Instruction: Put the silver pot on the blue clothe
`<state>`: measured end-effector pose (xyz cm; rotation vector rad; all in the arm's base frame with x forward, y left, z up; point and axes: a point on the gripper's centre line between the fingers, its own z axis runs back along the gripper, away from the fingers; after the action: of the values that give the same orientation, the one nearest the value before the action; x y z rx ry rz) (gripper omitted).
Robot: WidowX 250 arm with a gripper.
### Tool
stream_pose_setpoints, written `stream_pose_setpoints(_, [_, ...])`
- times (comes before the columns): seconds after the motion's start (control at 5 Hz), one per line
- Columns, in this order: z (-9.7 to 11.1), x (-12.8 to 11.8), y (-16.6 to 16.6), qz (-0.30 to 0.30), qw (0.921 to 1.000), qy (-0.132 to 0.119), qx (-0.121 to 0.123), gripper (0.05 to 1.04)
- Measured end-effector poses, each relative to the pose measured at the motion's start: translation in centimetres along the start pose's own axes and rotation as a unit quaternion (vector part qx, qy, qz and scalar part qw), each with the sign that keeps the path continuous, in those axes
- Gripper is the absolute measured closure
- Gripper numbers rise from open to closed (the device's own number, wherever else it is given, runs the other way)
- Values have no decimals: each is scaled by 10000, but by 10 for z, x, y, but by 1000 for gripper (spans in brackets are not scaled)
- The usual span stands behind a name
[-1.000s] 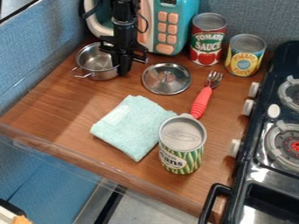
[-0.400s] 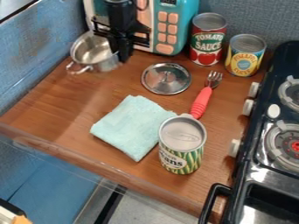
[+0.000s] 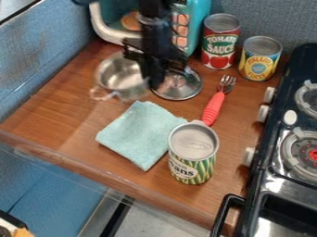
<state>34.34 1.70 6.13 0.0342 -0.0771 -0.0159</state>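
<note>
Camera view: gripper (image 3: 153, 84) clamped on the silver pot (image 3: 117, 82) by its rim, on the side toward the lid (image 3: 186, 89). Pot noted beyond the folded blue cloth (image 3: 141, 134); green-labelled can (image 3: 193, 159) upright beside cloth.

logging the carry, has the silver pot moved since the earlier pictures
Yes: the silver pot has shifted right in the camera view and nearer the blue cloth, judged against the green beans can, which has stayed put.
</note>
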Motion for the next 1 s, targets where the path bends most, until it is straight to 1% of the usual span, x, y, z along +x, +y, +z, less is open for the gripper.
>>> stream_pose_setpoints(0.2, [-17, -13, -29, -206, 9996, 194, -40, 1010])
stream_pose_setpoints(0.4, [-34, -21, -42, -278, 9985, 472, -55, 1010])
stream_pose_setpoints(0.6, [-45, -27, -44, -65, 9972, 737, -84, 1010])
stream_pose_setpoints(0.8, [-47, -29, -40, 151, 9965, 820, -113, 975])
stream_pose_setpoints(1.0, [-52, -36, -33, 415, 9950, 903, -134, 788])
